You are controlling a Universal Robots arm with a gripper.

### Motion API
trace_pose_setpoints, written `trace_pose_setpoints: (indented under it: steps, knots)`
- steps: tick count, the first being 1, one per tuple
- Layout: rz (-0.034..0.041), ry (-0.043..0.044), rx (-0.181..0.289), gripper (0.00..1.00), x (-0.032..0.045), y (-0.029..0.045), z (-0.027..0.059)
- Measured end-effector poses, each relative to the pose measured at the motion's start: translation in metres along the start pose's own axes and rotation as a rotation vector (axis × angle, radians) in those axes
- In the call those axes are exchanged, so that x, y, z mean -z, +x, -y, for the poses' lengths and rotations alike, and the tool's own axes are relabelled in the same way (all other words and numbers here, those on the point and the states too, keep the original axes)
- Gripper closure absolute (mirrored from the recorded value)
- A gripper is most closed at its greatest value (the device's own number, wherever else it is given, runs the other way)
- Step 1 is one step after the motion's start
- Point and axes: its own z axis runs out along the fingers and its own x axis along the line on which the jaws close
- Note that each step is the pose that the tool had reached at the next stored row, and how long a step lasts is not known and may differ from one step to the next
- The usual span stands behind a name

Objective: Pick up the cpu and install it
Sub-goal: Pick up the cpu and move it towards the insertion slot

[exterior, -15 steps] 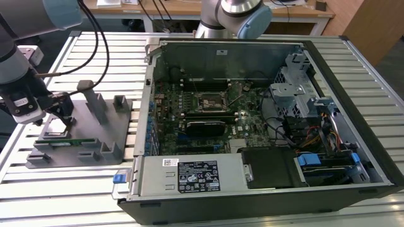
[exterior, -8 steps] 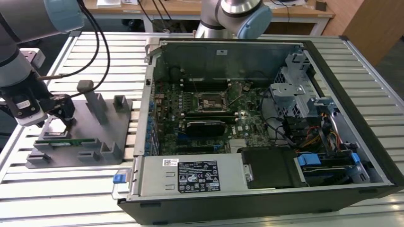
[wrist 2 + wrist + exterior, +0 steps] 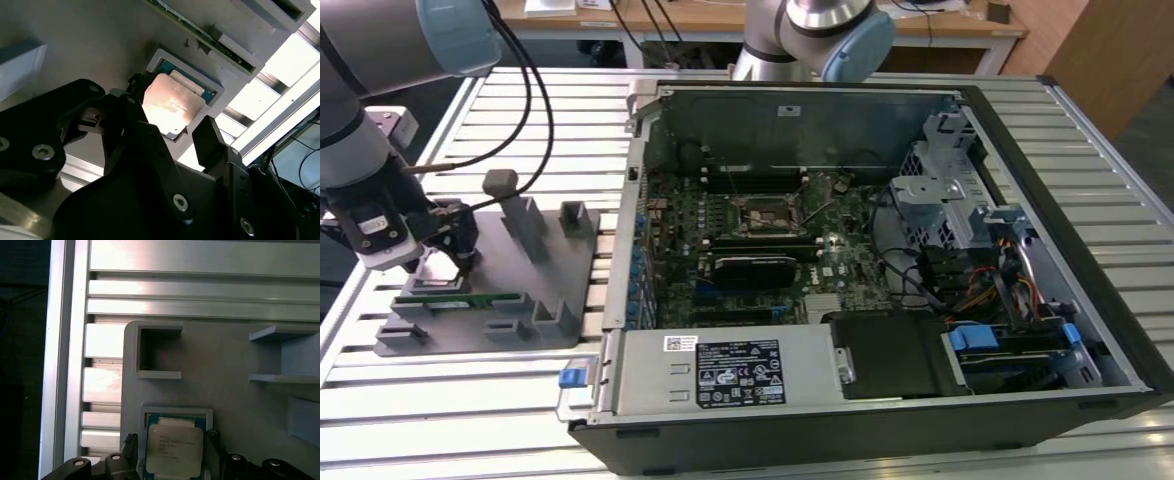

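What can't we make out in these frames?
- cpu: one corner hidden behind the tool in the second wrist view.
- cpu holder: one side cut off by the picture edge in the first wrist view.
- Motherboard socket: too small in the exterior view to tell open from latched.

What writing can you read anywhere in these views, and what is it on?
None is clear enough to quote.
cpu: several lines of dark print on its metal top, too blurred to read.
Power supply: black label and small white sticker, print too small to read.
Computer case wall: white tag, too small to read.
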Motion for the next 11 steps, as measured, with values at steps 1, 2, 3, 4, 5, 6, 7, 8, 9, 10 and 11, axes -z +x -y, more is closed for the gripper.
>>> trace_pose_setpoints:
  steps: [1, 2, 3, 4, 5, 6, 7, 8, 9, 10, 11]
  knots:
    - [0.0000, 0.0000, 0.000, 0.31, 0.0000, 0.0000, 0.0000]
    - [0.0001, 0.0000, 0.000, 0.38, -0.0001, 0.0000, 0.0000]
    - [0.0001, 0.0000, 0.000, 0.38, -0.0001, 0.0000, 0.0000]
    - [0.0001, -0.0001, 0.000, 0.38, -0.0002, 0.0000, 0.0000]
    - [0.0002, -0.0001, 0.000, 0.38, -0.0004, 0.0000, 0.0000]
    - [0.0001, -0.0001, 0.000, 0.38, -0.0005, 0.0000, 0.0000]
    - [0.0002, -0.0001, 0.000, 0.38, -0.0009, -0.0001, 0.0000]
    - [0.0004, -0.0002, 0.000, 0.38, -0.0018, -0.0002, 0.0000]
    - [0.0004, -0.0002, 0.000, 0.38, -0.0025, -0.0002, 0.0000]
    - [0.0002, -0.0001, 0.000, 0.40, -0.0025, -0.0002, 0.0001]
    - [0.0000, 0.0000, 0.000, 0.46, -0.0025, -0.0002, 0.0001]
